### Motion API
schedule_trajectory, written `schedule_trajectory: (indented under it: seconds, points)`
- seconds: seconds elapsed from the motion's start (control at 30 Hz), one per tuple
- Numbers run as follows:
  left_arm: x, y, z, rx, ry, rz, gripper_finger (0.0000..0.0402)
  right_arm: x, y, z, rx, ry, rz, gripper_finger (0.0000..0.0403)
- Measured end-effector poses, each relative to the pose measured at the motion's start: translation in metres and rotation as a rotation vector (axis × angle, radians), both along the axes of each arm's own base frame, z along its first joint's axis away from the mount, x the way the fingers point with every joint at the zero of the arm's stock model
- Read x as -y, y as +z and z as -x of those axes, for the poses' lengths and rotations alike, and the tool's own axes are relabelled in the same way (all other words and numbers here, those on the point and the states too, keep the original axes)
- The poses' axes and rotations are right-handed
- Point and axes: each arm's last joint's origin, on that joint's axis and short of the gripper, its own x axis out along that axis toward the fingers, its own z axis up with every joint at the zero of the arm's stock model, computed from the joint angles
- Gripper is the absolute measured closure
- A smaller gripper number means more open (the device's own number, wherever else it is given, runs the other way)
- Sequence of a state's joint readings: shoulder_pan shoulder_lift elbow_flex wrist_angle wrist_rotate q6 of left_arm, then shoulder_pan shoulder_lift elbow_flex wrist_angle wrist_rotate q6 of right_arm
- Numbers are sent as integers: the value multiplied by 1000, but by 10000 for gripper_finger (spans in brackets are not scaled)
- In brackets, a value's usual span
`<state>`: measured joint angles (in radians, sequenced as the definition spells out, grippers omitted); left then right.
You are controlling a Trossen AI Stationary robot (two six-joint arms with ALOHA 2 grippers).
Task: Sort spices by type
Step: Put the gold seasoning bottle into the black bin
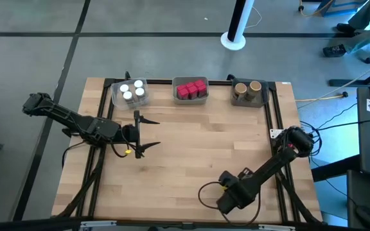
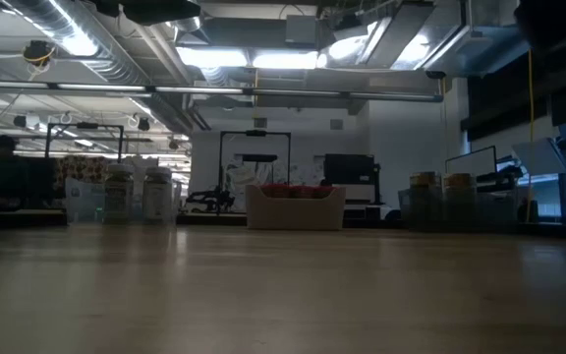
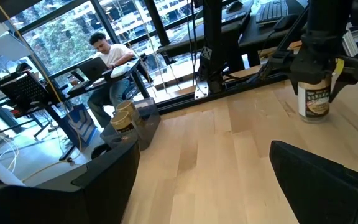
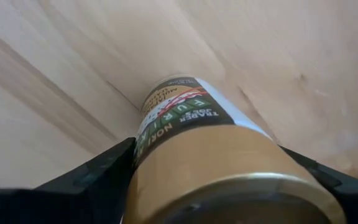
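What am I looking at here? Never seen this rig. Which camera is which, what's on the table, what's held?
Two dark robot arms work at a pale wooden table. One picture looks straight down, one looks level across the tabletop, and each arm carries a wrist camera. At the far edge, three clear plastic trays hold white-capped round jars, red blocky packets and tan-brown cylindrical jars. The left hand is open and empty, over the table's left side. The right hand grips one gold-lidded tan-brown jar near the front edge.
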<state>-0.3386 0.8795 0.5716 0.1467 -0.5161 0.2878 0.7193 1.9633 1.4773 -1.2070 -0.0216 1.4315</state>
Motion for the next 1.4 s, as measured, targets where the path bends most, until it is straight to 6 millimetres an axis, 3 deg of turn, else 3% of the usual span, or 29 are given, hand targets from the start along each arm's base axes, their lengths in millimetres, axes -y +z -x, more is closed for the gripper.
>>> schedule_trajectory:
  seconds: [0.43, 1.2, 1.4]
  points:
    - [0, 0, 0, 0, 0, 0, 54, -8, -1, -11, 138, 3, -42, 96]
    - [0, 0, 0, 0, 0, 0, 54, -7, -1, -15, 152, -8, -71, 119]
    - [0, 0, 0, 0, 0, 0, 54, -1, 13, -20, 139, 5, -41, 119]
